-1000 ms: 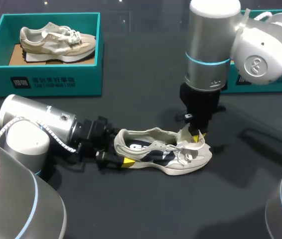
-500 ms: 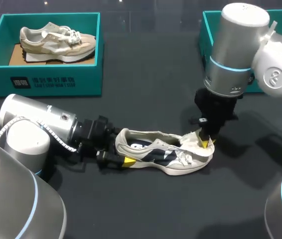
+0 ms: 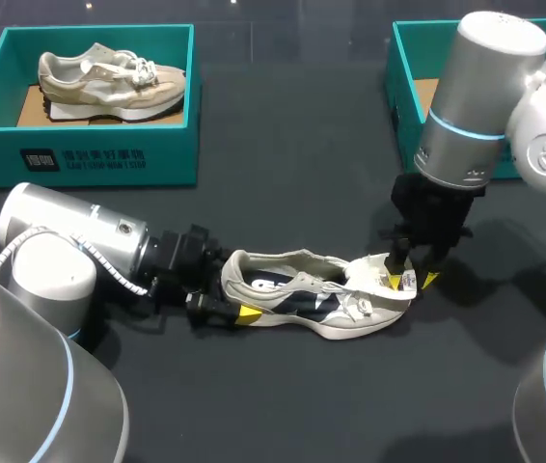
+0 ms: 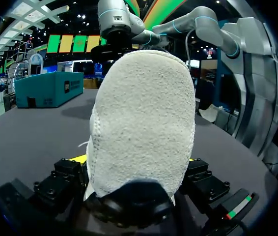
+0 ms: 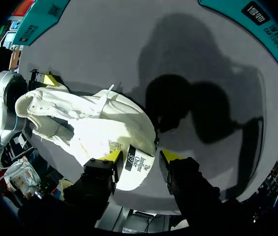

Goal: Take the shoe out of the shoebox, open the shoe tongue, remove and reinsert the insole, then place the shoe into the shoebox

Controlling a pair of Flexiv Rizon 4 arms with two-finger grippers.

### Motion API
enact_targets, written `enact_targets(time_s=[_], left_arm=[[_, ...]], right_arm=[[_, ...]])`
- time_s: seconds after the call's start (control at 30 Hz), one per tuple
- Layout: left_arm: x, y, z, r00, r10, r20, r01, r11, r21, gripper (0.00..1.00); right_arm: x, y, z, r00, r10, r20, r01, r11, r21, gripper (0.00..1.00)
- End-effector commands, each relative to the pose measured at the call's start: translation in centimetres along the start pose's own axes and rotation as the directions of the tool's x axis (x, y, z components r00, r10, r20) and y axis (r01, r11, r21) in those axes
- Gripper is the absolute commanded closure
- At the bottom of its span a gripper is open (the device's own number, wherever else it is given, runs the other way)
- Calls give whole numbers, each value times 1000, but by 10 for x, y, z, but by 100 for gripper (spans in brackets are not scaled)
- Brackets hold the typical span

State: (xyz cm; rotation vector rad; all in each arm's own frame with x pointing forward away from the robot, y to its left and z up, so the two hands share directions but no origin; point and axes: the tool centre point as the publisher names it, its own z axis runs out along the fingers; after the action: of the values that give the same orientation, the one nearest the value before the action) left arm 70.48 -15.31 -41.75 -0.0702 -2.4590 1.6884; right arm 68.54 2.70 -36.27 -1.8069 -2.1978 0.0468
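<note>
A cream and navy shoe stands upright on the dark table, toe to the right. My left gripper has its fingers set wide around the heel and touching it on both sides. The tongue is folded out over the toe, its printed label facing up. My right gripper hangs over the toe and stands open. In the right wrist view the tongue lies between that gripper's yellow tips, with a gap on one side. The insole can be made out.
A teal shoebox at the back left holds a second beige shoe. Another teal shoebox stands at the back right, partly behind my right arm. Bare dark tabletop lies in front of the shoe.
My right arm moved right, drawing the tongue out over the toe, and its fingers have parted from the shut grip. The left arm and the shoe's heel stayed put.
</note>
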Motion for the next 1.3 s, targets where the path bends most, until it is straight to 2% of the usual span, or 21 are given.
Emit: enact_targets(time_s=[0.03, 0.27, 0.43, 0.63, 0.83, 0.93, 1.1, 1.2, 1.3], left_arm=[[0, 1, 1, 1000, 0, 0, 0, 1000, 0, 100], [0, 1, 1, 1000, 0, 0, 0, 1000, 0, 100], [0, 1, 1, 1000, 0, 0, 0, 1000, 0, 100], [0, 1, 1, 1000, 0, 0, 0, 1000, 0, 100], [0, 1, 1, 1000, 0, 0, 0, 1000, 0, 100], [0, 1, 1, 1000, 0, 0, 0, 1000, 0, 100], [0, 1, 1, 1000, 0, 0, 0, 1000, 0, 100], [0, 1, 1, 1000, 0, 0, 0, 1000, 0, 100], [0, 1, 1, 1000, 0, 0, 0, 1000, 0, 100]], right_arm=[[4, -1, -1, 1000, 4, 16, -4, 1000, -1, 21], [10, -7, -25, 995, 19, 98, -17, 1000, -25, 20], [12, -10, -45, 984, 29, 177, -24, 999, -26, 8], [14, -13, -67, 965, 33, 260, -26, 999, -31, 1], [26, -14, -93, 938, -16, 346, 33, 998, -44, 0], [37, -12, -107, 922, -103, 374, 130, 990, -46, 1], [63, -6, -129, 857, -273, 436, 310, 951, -14, 2], [84, 0, -141, 789, -390, 475, 429, 903, 29, 2], [101, 4, -150, 708, -507, 491, 544, 835, 78, 5]])
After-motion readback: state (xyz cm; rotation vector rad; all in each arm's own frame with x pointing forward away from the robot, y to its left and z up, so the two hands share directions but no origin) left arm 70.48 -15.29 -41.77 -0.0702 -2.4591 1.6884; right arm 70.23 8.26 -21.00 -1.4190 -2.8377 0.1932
